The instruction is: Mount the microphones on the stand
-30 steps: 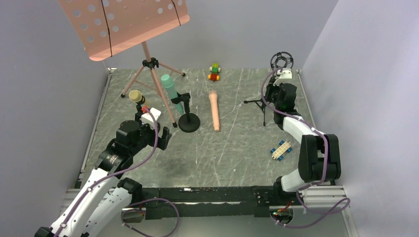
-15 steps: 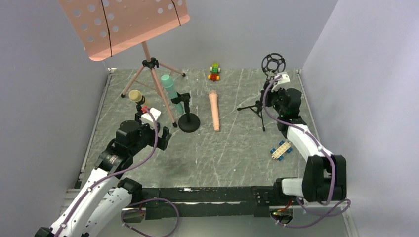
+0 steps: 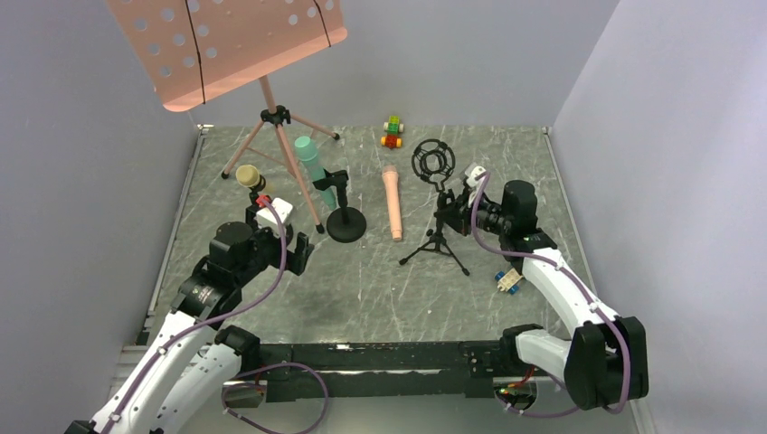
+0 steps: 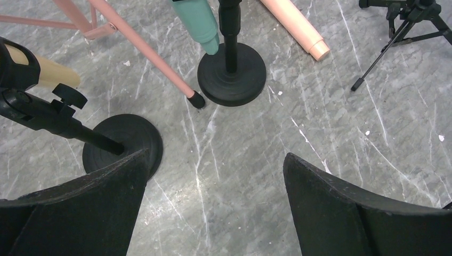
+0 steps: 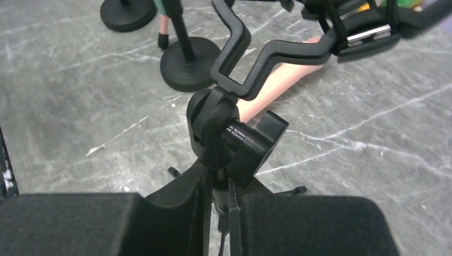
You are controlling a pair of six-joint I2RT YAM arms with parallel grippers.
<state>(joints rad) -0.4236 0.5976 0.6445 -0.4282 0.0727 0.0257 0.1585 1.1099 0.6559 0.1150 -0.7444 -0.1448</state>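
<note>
- The right gripper (image 3: pixel 449 213) is clamping the stem of the tripod stand (image 3: pixel 436 242). In the wrist view its fingers (image 5: pixel 176 213) are pressing together just below the black tilt knob (image 5: pixel 250 140).
- Compared with a second ago, the tripod stand is no longer standing in the far right corner. It is now sitting near the middle of the table (image 3: pixel 380 289), just right of the salmon pink microphone (image 3: pixel 392 202).
- The right arm is reaching leftward across the table where it was earlier folded toward the right wall. It is now partly covering the blue and white brick car (image 3: pixel 507 281).
- Whether the tripod's feet are touching the marble is not discernible.
- The left gripper (image 4: pixel 216 165) is hovering with its jaws wide apart and nothing between them, unchanged over the second.
- The three microphones are lying or sitting where they were before.
- The teal-green microphone (image 3: pixel 312 166) is sitting tilted in the clip of the round-base stand (image 3: pixel 345 222).
- The pale yellow microphone (image 3: pixel 250 176) is resting in the clip of a second round-base stand (image 4: pixel 122 144), just beside the left gripper.
- The salmon pink microphone is lying flat on the table, tail toward the arms.
- The shock-mount ring (image 3: pixel 431 161) is topping the tripod stand.
</note>
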